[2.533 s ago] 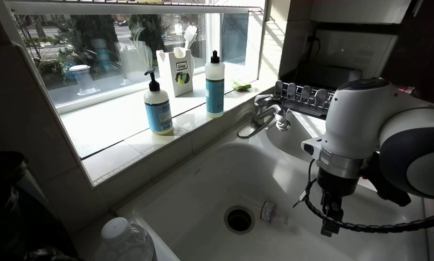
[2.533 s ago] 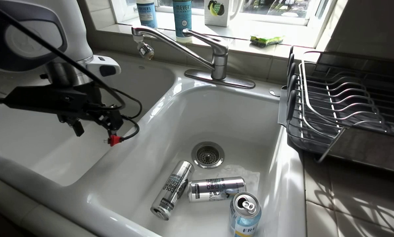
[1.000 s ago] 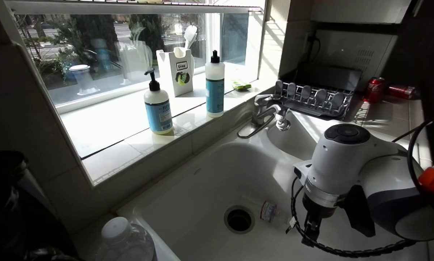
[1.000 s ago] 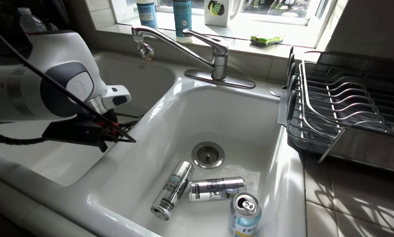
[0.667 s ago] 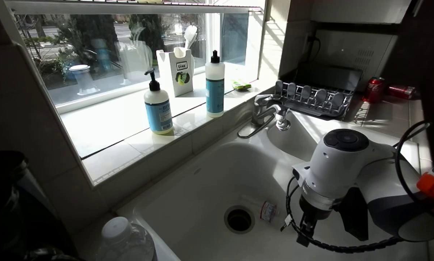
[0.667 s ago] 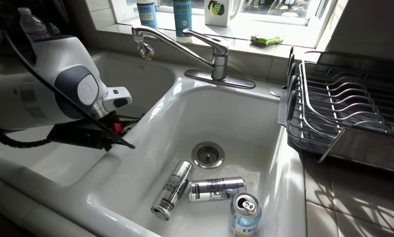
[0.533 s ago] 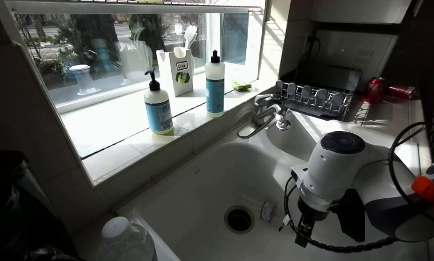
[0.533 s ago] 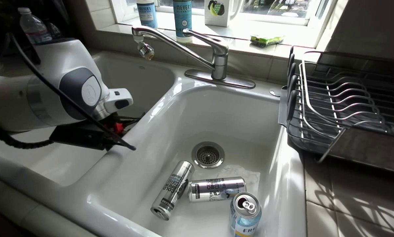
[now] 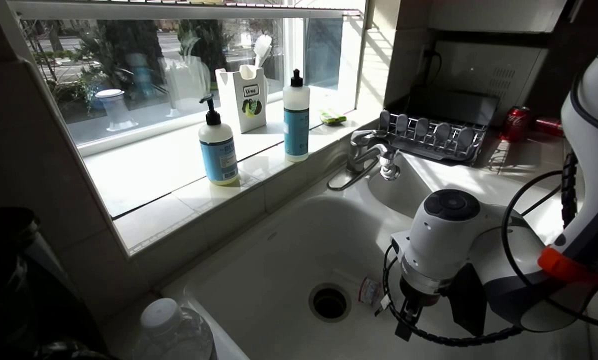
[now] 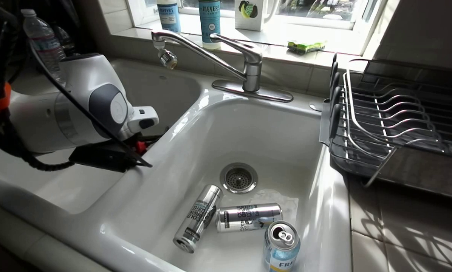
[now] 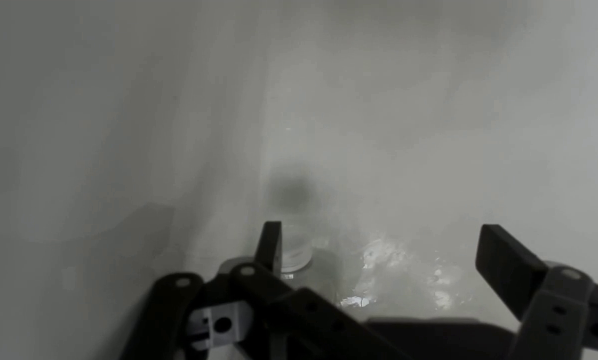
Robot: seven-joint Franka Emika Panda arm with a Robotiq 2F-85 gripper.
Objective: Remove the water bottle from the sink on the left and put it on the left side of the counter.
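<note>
In an exterior view: water bottle (image 9: 369,291) lies on its side in the sink (image 9: 274,280), just beside the drain (image 9: 330,303), its end away from the drain partly masked by the cable (image 9: 459,344). The claw (image 9: 404,328) hangs over the sink near that masked end, so the order runs drain, bottle, claw. Long axis slants down-right in that view, one end aimed roughly at the claw; the coming move turns on this. Judged step: approach, no grasp yet. Claw probably has to shift drainward and get its opening across the bottle's body; a pinch at the end could spin it, and light slick plastic should skid if nudged. Goal, the left of the bench (image 9: 224,342), by the big white-capped bottle (image 9: 174,332), is past the drain from the claw. In an exterior view, the arm (image 10: 86,98) covers much of the sink: claw tips and water bottle both hidden. The cans (image 10: 248,217) sit in the neighbouring basin (image 10: 286,126), out of play. Wrist view: fingers (image 11: 509,272) stand wide apart, nothing clamped. Contrast is poor: the pale ring (image 11: 298,259) just beside one finger may be the bottle's cap end, and the glints (image 11: 381,255) between the fingers may be its plastic or wet enamel; can't tell which.
</note>
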